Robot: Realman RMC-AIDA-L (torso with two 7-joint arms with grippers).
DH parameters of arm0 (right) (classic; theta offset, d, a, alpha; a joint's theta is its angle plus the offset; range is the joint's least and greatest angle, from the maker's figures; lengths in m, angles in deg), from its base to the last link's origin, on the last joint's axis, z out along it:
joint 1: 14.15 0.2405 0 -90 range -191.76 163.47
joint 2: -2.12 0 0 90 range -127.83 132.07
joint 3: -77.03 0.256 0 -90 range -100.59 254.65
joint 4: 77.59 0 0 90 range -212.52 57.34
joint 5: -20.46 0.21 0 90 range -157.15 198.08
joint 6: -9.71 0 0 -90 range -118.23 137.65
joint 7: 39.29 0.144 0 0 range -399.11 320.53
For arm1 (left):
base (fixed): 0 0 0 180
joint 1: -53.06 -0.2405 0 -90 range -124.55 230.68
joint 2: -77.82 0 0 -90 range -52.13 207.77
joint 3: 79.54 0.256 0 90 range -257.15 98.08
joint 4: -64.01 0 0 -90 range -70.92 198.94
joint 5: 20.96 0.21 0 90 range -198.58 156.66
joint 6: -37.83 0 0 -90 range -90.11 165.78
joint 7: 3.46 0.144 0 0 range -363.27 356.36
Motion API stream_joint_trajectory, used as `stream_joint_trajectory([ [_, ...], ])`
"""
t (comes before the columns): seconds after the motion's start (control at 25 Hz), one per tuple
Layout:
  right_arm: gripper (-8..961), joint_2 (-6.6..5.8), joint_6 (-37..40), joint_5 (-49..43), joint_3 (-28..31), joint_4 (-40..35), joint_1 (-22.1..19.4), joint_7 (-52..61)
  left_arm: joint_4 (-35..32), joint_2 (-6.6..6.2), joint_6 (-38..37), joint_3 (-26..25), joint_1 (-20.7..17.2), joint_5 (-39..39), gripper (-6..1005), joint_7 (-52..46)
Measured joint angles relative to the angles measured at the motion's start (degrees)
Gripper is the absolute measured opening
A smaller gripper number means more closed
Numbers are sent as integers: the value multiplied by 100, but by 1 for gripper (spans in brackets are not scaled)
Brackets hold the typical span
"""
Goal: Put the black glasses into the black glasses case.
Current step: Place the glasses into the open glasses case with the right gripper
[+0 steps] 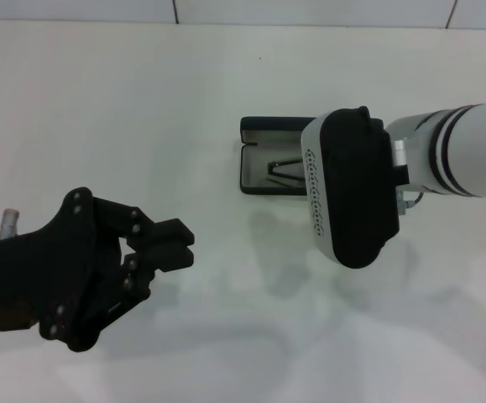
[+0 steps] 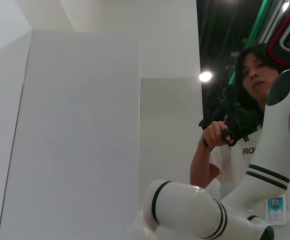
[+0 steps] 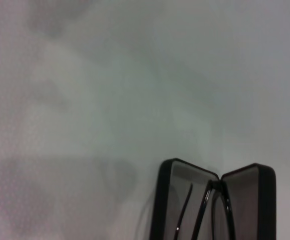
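Note:
The black glasses case (image 1: 245,168) lies open on the white table, right of centre in the head view, with its lid toward the back. My right gripper holds the black glasses (image 1: 283,170) over it; only thin temple arms show, and the rest is hidden under my right arm. My right arm's wrist housing (image 1: 352,185) hangs over the case's right part and hides the gripper. The right wrist view shows the open case (image 3: 161,200) with the held glasses (image 3: 205,205) above it. My left gripper (image 1: 175,245) is shut and empty at the lower left, well apart from the case.
The white table (image 1: 142,109) runs back to a tiled wall. The left wrist view points away from the table at a white wall panel (image 2: 74,140), a person (image 2: 250,100) and my white right arm (image 2: 195,210).

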State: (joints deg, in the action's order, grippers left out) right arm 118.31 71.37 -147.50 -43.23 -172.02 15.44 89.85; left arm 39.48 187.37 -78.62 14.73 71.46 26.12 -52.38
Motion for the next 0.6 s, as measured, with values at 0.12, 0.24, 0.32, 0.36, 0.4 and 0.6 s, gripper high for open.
stream_joint_trajectory([
  [0.12, 47, 0, -325, -107, -51, 281, 28, 11, 15, 10, 0, 0, 21, 4, 98, 2],
  [0.24, 48, 0, -548, -190, -105, 494, 54, 26, 19, 17, 0, 0, 23, 2, 98, 3],
  [0.32, 48, 0, -608, -194, -109, 583, 80, 43, 25, 20, 1, 1, 23, -10, 98, 5],
  [0.36, 48, 0, -654, -197, -112, 634, 101, 70, 25, 22, 2, 2, 23, -13, 98, 5],
  [0.4, 48, 0, -689, -199, -114, 677, 116, 81, 26, 25, 3, 3, 23, -16, 98, 5],
  [0.6, 49, 1, -894, -204, -215, 871, 170, 105, 42, 53, 7, -39, 23, -21, 99, 7],
])
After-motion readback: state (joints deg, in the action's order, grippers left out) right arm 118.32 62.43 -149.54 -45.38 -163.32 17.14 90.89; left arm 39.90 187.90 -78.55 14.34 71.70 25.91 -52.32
